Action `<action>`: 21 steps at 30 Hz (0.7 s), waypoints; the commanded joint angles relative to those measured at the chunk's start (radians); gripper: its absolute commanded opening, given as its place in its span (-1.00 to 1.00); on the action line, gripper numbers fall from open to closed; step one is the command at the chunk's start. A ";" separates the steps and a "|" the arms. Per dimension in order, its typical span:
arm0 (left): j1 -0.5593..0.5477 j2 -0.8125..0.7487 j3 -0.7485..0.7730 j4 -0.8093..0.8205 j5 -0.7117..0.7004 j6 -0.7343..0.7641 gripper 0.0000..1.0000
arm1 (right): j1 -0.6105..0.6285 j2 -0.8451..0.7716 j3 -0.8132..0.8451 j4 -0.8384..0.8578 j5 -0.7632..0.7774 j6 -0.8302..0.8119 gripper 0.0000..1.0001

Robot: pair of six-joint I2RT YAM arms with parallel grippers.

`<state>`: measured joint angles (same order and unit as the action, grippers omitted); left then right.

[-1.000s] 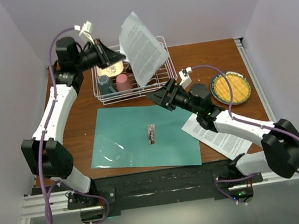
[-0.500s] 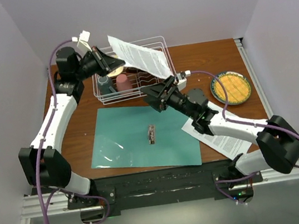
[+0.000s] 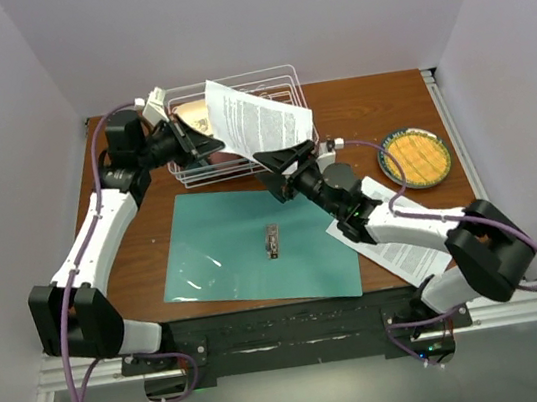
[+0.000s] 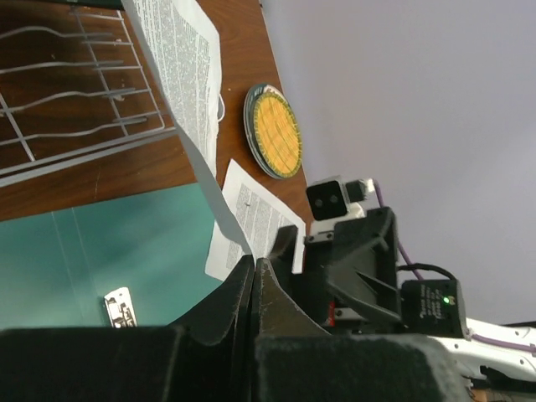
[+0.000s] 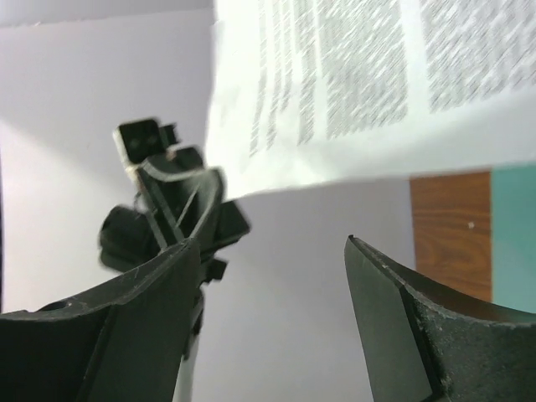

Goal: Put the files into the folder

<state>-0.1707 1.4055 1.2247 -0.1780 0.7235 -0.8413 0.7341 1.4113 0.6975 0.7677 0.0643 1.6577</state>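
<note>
One of the files, a white printed sheet (image 3: 256, 120), hangs in the air over the wire basket, pinched at its left edge by my left gripper (image 3: 212, 149), which is shut on it. In the left wrist view the sheet (image 4: 180, 63) runs down into the closed jaws of that gripper (image 4: 254, 266). My right gripper (image 3: 272, 172) is open just below the sheet's lower edge, not touching it; the sheet (image 5: 360, 84) shows above its spread fingers (image 5: 272, 247). The teal folder (image 3: 246, 255) lies open and flat, with a metal clip (image 3: 273, 241) at its middle. More files (image 3: 402, 247) lie right of it under the right arm.
A white wire basket (image 3: 284, 85) holding cups stands at the back of the table. A plate with a yellow waffle-like disc (image 3: 416, 157) sits at the right. Brown tabletop (image 3: 143, 240) shows left of the folder.
The left arm has lowered and tilted the held sheet. The right gripper has moved left toward the sheet's lower edge, its jaws narrowing a little.
</note>
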 commanded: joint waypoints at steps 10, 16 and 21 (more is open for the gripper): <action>0.002 -0.063 -0.051 -0.041 0.088 0.004 -1.00 | 0.002 0.244 0.096 0.090 0.137 0.105 0.39; 0.002 -0.079 -0.089 -0.075 0.111 0.031 -1.00 | 0.004 0.207 0.057 0.076 0.170 0.103 0.36; -0.007 -0.091 -0.106 -0.165 0.145 0.100 -1.00 | 0.001 0.177 0.040 0.045 0.206 0.102 0.32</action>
<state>-0.1715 1.3499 1.1240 -0.2504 0.7982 -0.8001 0.7341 1.6463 0.7456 0.7975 0.1856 1.7535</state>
